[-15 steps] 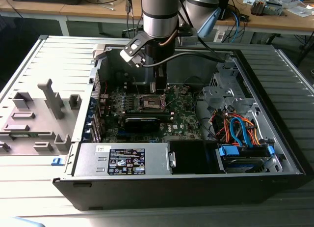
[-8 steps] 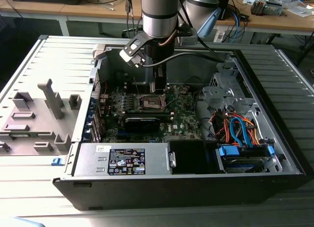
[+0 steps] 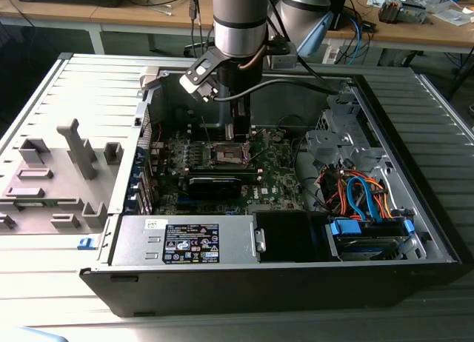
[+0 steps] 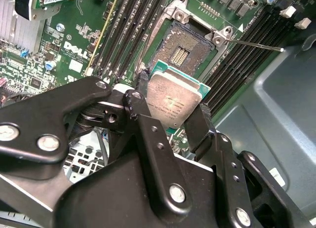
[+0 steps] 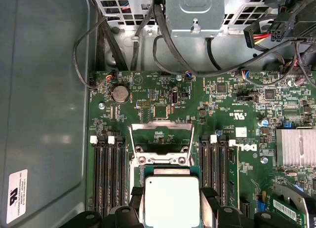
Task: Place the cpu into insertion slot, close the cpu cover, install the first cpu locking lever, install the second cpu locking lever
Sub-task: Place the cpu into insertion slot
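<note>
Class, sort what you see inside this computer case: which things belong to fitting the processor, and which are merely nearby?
Job in hand:
gripper, shut on the cpu
insertion slot, uncovered
cpu cover, raised

Merely nearby:
memory slots
coin battery
silver heatsink
power supply
orange and blue cables

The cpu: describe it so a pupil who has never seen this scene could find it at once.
Look inside the open computer case to the green motherboard. Near its insertion slot, the black pincer grips the cpu: a flat square with a silver-grey top, unlike the dark-centred slot.
</note>
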Controlling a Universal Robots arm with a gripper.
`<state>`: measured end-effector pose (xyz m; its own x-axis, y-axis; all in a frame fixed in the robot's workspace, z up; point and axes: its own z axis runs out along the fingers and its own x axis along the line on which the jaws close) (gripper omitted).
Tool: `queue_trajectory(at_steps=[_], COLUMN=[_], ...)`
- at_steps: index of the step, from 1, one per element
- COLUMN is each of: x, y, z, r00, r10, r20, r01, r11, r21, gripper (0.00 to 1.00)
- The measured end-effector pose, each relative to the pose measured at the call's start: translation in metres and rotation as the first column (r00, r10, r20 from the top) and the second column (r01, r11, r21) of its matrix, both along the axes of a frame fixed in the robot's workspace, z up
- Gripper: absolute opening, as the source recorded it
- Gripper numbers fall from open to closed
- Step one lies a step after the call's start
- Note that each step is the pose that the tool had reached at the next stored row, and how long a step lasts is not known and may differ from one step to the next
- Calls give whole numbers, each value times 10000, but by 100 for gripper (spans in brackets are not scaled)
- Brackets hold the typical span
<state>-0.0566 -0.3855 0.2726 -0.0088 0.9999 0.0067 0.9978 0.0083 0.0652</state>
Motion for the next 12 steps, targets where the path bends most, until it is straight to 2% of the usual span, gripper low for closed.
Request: queue_trajectory(at_steps=[12], x=[-28], y=[0], z=[-4], r00=[10000], r10=[0], r20=[0], r01=[0], r11=[10000], r21=[1], gripper=[54])
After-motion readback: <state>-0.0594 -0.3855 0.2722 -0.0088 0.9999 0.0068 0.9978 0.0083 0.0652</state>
